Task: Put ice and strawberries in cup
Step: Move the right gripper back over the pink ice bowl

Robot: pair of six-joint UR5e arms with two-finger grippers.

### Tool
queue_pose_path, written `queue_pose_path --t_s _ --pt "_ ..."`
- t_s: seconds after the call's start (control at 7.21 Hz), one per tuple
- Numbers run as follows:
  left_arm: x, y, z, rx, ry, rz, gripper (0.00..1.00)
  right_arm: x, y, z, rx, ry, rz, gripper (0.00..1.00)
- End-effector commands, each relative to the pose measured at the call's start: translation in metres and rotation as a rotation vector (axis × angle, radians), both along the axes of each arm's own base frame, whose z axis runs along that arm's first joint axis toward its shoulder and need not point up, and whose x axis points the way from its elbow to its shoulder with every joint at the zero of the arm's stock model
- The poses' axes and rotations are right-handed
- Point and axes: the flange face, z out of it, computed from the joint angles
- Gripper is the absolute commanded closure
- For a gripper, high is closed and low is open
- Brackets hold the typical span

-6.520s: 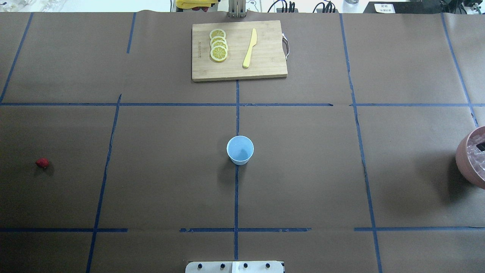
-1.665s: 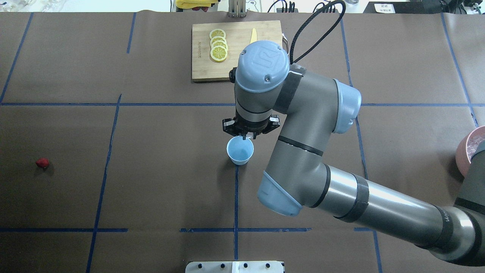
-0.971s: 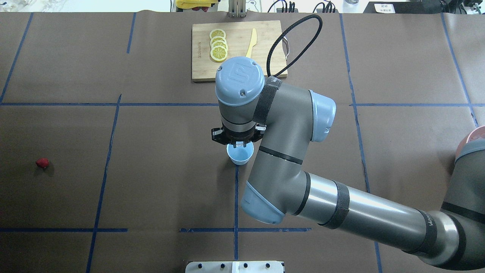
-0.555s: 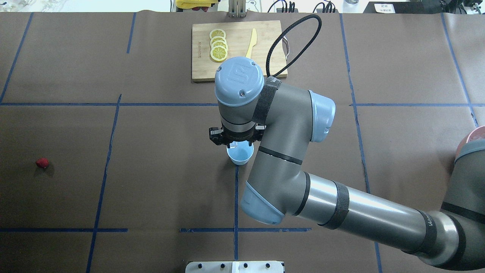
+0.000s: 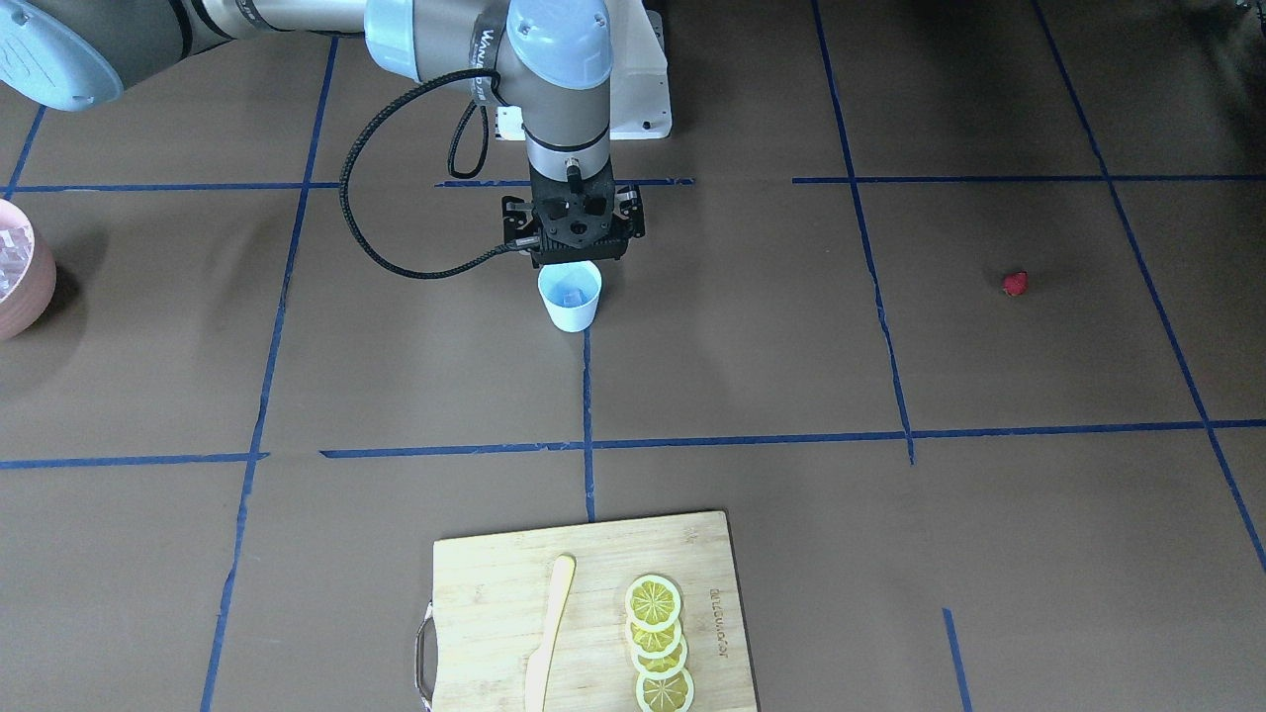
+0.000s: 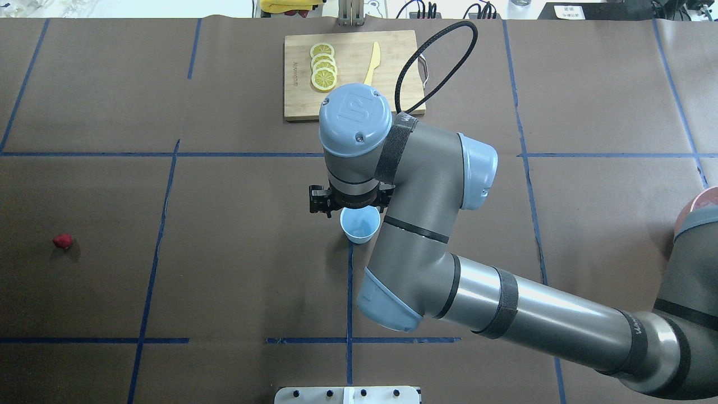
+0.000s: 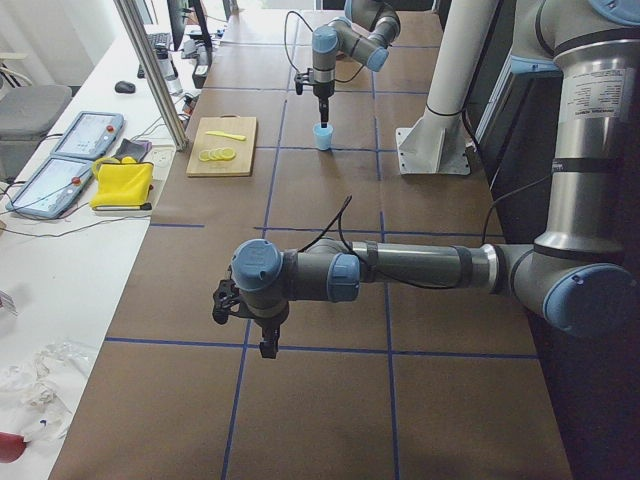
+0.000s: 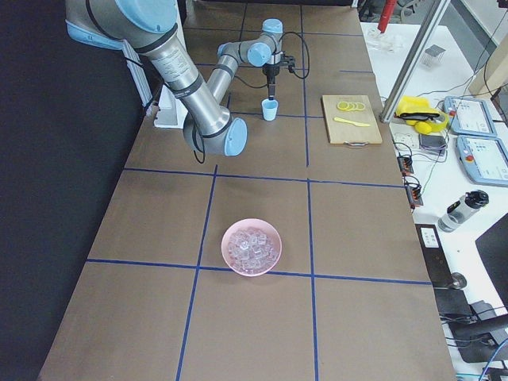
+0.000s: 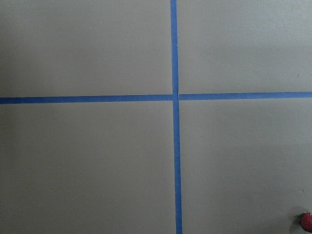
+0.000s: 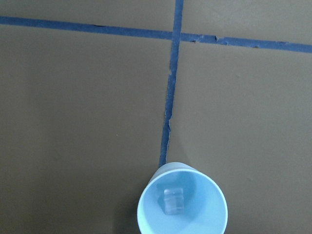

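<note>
The pale blue cup (image 6: 359, 225) stands at the table's middle and also shows in the front view (image 5: 570, 297). One clear ice cube (image 10: 173, 202) lies inside the cup (image 10: 183, 204). My right gripper (image 6: 349, 209) hangs just above the cup's far rim, open and empty, and shows in the front view (image 5: 574, 259). More ice (image 8: 252, 244) fills the pink bowl (image 8: 252, 270). The red strawberry (image 6: 63, 241) lies alone far to my left, seen at the left wrist view's corner (image 9: 306, 221). My left gripper (image 7: 267, 345) hovers over the table; I cannot tell whether it is open or shut.
A wooden cutting board (image 6: 392, 95) at the far middle carries lemon slices (image 6: 323, 67) and a yellow knife (image 6: 370, 70). The pink bowl sits at my far right edge (image 5: 20, 277). Blue tape lines cross the brown table cover.
My right gripper came in over the cup holding an ice cube, then its jaws spread. The cube now lies in the cup. The strawberry has not moved.
</note>
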Motion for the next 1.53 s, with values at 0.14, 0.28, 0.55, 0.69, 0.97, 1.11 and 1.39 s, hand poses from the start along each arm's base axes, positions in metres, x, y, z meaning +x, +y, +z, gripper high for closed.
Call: queue_pose_path --t_s 0.14,0.28,0.55,0.69,0.97,1.11,1.39 --pt "-0.001 0.000 -0.001 0.002 -0.001 -0.001 0.00 0.100 -0.020 0.013 0.007 0.048 0.086 0.01" --pt "-0.001 -0.001 -0.002 0.003 0.000 -0.001 0.00 0.158 -0.010 0.044 0.074 0.060 0.053 0.01" --pt "-0.001 0.000 -0.005 0.011 0.000 -0.001 0.00 0.251 -0.006 0.089 0.167 0.118 -0.019 0.01" --pt "-0.001 0.001 -0.008 0.017 0.000 -0.001 0.00 0.278 -0.005 0.113 0.190 0.158 -0.068 0.01" --pt "-0.001 0.001 -0.009 0.017 0.000 -0.001 0.00 0.350 -0.008 0.182 0.196 0.232 -0.141 0.01" --pt "-0.001 0.001 -0.010 0.019 0.000 -0.001 0.00 0.400 -0.011 0.217 0.205 0.260 -0.197 0.01" --pt "-0.001 0.000 -0.012 0.012 0.002 -0.011 0.00 0.466 -0.004 0.267 0.257 0.262 -0.281 0.01"
